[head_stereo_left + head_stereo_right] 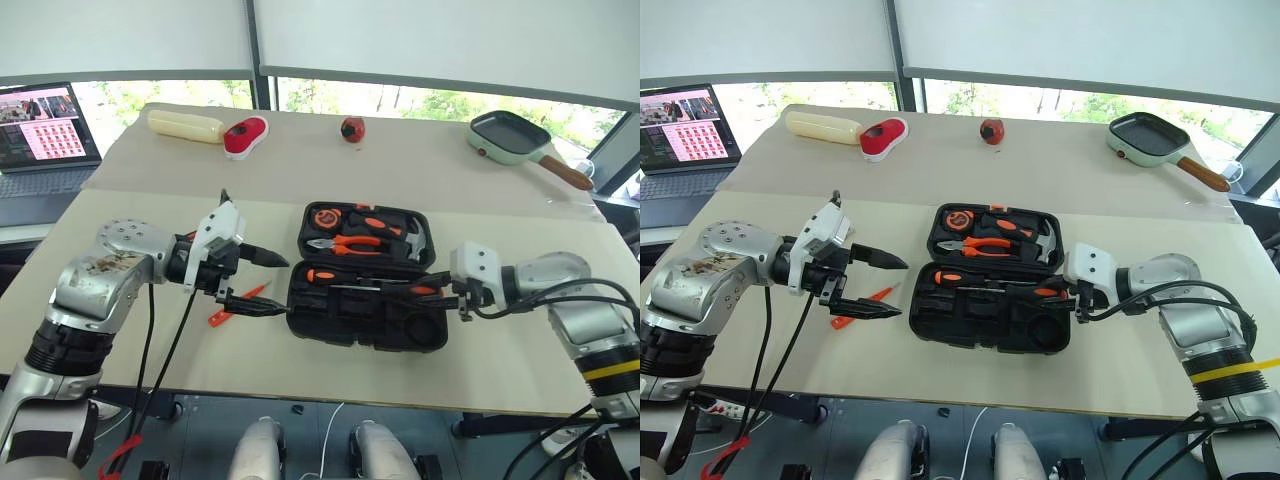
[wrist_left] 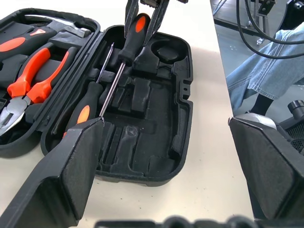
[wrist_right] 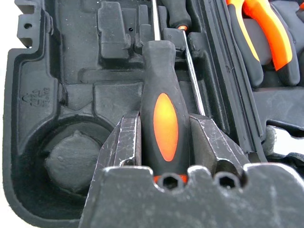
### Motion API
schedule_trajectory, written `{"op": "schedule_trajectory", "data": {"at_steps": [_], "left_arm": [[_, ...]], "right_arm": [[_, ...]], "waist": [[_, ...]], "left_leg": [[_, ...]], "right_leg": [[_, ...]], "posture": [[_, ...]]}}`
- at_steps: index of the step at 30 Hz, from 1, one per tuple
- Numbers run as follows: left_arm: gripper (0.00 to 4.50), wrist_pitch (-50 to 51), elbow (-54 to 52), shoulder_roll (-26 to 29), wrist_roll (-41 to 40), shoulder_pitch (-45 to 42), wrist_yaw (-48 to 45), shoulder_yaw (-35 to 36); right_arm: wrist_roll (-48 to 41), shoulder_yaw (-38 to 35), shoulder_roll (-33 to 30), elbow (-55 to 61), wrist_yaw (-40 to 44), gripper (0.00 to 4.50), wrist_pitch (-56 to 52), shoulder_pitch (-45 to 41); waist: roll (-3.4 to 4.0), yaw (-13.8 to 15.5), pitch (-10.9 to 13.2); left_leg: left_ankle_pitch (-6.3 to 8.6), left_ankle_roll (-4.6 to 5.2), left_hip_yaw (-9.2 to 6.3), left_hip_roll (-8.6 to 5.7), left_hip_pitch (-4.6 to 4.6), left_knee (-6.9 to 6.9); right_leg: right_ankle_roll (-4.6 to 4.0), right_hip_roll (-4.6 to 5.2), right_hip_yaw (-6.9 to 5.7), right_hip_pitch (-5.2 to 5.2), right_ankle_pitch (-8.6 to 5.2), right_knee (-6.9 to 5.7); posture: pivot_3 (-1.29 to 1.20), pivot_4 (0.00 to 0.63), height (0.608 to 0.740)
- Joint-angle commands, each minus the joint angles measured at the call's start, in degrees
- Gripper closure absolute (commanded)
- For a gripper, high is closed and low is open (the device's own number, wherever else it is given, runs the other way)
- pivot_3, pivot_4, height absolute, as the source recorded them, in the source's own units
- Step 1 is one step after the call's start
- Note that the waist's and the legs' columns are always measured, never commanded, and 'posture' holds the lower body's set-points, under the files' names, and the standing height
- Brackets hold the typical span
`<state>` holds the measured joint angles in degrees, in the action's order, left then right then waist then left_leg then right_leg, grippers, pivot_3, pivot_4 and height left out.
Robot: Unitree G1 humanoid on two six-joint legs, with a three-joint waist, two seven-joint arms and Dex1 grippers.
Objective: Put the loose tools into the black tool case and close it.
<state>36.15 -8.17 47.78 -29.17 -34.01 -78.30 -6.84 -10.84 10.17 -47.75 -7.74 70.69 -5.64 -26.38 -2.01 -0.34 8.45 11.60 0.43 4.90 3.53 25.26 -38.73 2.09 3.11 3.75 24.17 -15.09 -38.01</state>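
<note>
The right gripper (image 3: 166, 142) sits closest to its wrist camera, its two fingers clamped on the orange-and-black handle of a screwdriver (image 3: 164, 109) whose shaft runs straight ahead of it over the moulded slots. From the head, the case (image 1: 367, 322) lies open at the table's near middle, lid half at twelve o'clock holding pliers (image 1: 345, 243) and a hammer (image 1: 415, 238), tray half at six o'clock with most slots still bare. The held screwdriver's long axis lies across the tray, handle at three o'clock by the right gripper, tip toward nine o'clock, so it seems roughly in line with the long slot along the tray's hinge edge; I judge the next move turns on lowering it squarely into that groove beside the second screwdriver (image 2: 85, 111) already lying there. The left gripper (image 1: 255, 283) hangs at nine o'clock of the case, jaws spread wide and holding nothing, pointing toward the case. Under it, on the table, lies a slim orange tester (image 1: 238, 303), long axis running about eight to two o'clock, nearer the left arm by far, and still outside the case.
</note>
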Motion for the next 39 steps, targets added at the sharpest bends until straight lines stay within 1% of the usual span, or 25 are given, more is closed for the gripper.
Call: {"op": "schedule_trajectory", "data": {"at_steps": [1, 2, 4, 6, 8, 9, 11, 12, 16, 20, 24, 29, 34, 36, 39], "left_arm": [[0.00, -0.9, -1.0, 0.3, 0.0, -2.0, 0.2, 1.0], [0.00, -0.9, -1.0, 0.3, -0.1, -2.1, 0.2, 1.0], [0.00, -1.0, -0.8, 0.3, 0.0, -2.2, 0.1, 1.0], [0.00, -1.3, -0.6, 0.4, 0.0, -2.2, 0.0, 1.0], [0.00, -1.6, -0.4, 0.3, 0.1, -2.2, -0.1, 1.0], [0.00, -1.7, -0.1, 0.2, 0.2, -2.3, -0.2, 0.9], [0.00, -2.2, 0.4, 0.0, 0.4, -2.4, -0.2, 0.7], [0.00, -2.4, 0.6, -0.1, 0.5, -2.5, -0.2, 0.6], [0.00, -3.4, 1.4, -0.7, 1.1, -2.7, -0.3, 0.0], [0.00, -4.7, 2.8, -1.1, 2.0, -3.0, -0.6, -0.5], [0.00, -5.1, 3.2, -1.4, 2.4, -3.1, -0.8, -0.7], [0.00, -5.2, 3.2, -1.5, 2.6, -2.9, -0.7, -0.6], [0.00, -5.8, 3.6, -1.3, 3.1, -2.4, -0.6, -0.3], [0.00, -5.9, 3.4, -1.2, 3.2, -1.9, -0.3, -0.3], [0.00, -5.2, 2.5, -0.9, 3.0, -0.5, 1.1, 0.9]], "right_arm": [[1.3, -0.2, 0.3, -0.5, -0.2, 2.95, -0.4, -1.1], [1.3, -0.4, 0.3, -0.5, -0.2, 2.45, -0.9, -1.0], [1.1, -1.1, -0.2, 0.3, 0.1, 1.97, -0.9, -0.5], [-0.2, -2.5, -0.6, 2.4, -0.2, 1.27, -2.2, -0.5], [-2.5, -4.0, -0.2, 5.0, -1.0, 0.75, -5.3, -0.9], [-3.6, -4.7, 0.3, 6.5, -1.5, 0.34, -7.3, -1.1], [-5.5, -5.4, 1.3, 9.0, -2.7, 0.34, -10.9, -1.2], [-6.0, -5.5, 1.9, 10.0, -3.4, 0.50, -12.3, -1.1], [-6.6, -5.0, 3.7, 12.8, -4.9, 1.70, -15.2, 0.0], [-4.4, -3.1, 6.4, 11.5, -7.7, 3.10, -14.6, 0.8], [-0.4, -0.5, 7.4, 8.3, -9.7, 4.49, -13.5, 1.0], [3.0, 3.6, 6.5, 7.5, -8.2, 4.49, -12.7, 2.5], [8.7, 6.6, 6.8, 6.1, -11.3, 4.49, -11.5, 2.0], [8.2, 5.6, 7.6, 7.1, -12.4, 4.49, -12.5, 1.5], [3.6, 1.3, 8.7, 12.0, -13.0, 4.49, -14.6, 1.3]], "waist": [[0.00, -0.1, 0.0], [0.00, -0.1, 0.0], [0.00, 0.0, 0.0], [0.00, 0.0, 0.0], [0.00, -0.1, 0.0], [0.00, -0.1, 0.0], [0.00, -0.1, 0.0], [0.00, -0.2, 0.0], [0.00, -0.2, 0.0], [0.00, -0.1, 0.0], [0.00, -0.1, 0.0], [-0.01, -0.2, 0.0], [-0.12, -0.3, -0.1], [-0.23, -0.3, -0.1], [-0.28, -0.4, -0.2]], "left_leg": [[0.00, 0.00, 0.00, 0.00, 0.00, 0.00], [0.00, 0.00, 0.00, 0.00, 0.00, 0.00], [0.00, 0.00, -0.01, -0.01, 0.00, 0.00], [0.00, 0.00, 0.00, -0.02, 0.00, -0.01], [0.00, 0.00, 0.00, -0.01, 0.00, -0.01], [0.00, 0.00, 0.00, -0.01, 0.00, 0.00], [0.00, 0.00, -0.01, 0.00, 0.00, 0.00], [0.00, 0.00, -0.01, 0.00, 0.00, 0.00], [0.00, 0.00, -0.01, 0.01, 0.00, 0.00], [0.00, 0.00, 0.00, -0.01, 0.00, -0.01], [0.00, 0.00, 0.01, -0.01, 0.00, -0.01], [0.00, 0.00, 0.00, 0.00, -0.01, -0.01], [0.00, 0.00, 0.00, 0.01, -0.08, -0.01], [0.00, 0.00, 0.00, 0.03, -0.14, -0.01], [-0.01, -0.02, 0.01, 0.08, -0.22, -0.02]], "right_leg": [[0.00, 0.00, 0.00, 0.00, 0.00, 0.00], [0.00, 0.00, 0.00, 0.00, 0.00, -0.01], [0.00, 0.00, 0.00, -0.02, 0.00, -0.01], [0.00, 0.01, 0.00, -0.02, 0.00, 0.00], [0.00, 0.01, 0.00, -0.01, 0.00, -0.01], [0.00, 0.01, 0.00, 0.00, 0.00, -0.02], [0.00, 0.01, 0.00, 0.00, 0.00, -0.02], [0.00, 0.00, 0.00, -0.01, 0.00, -0.02], [0.00, -0.01, 0.00, 0.00, 0.00, -0.03], [0.00, 0.00, 0.00, -0.01, 0.00, -0.01], [0.00, 0.00, 0.00, 0.00, 0.00, -0.02], [0.00, 0.00, 0.00, -0.02, 0.00, -0.02], [0.00, -0.01, -0.01, -0.08, 0.00, -0.03], [-0.01, -0.01, -0.01, -0.13, 0.00, -0.03], [-0.05, -0.05, -0.01, -0.20, 0.03, -0.04]], "posture": [[0.00, 0.150, 0.740], [0.00, 0.150, 0.740], [0.00, 0.150, 0.740], [0.00, 0.150, 0.740], [0.00, 0.150, 0.740], [0.00, 0.150, 0.740], [0.00, 0.150, 0.740], [0.00, 0.150, 0.740], [0.00, 0.150, 0.740], [0.00, 0.150, 0.740], [0.00, 0.150, 0.740], [0.00, 0.150, 0.740], [0.00, 0.150, 0.740], [0.00, 0.150, 0.740], [0.00, 0.150, 0.740]]}}
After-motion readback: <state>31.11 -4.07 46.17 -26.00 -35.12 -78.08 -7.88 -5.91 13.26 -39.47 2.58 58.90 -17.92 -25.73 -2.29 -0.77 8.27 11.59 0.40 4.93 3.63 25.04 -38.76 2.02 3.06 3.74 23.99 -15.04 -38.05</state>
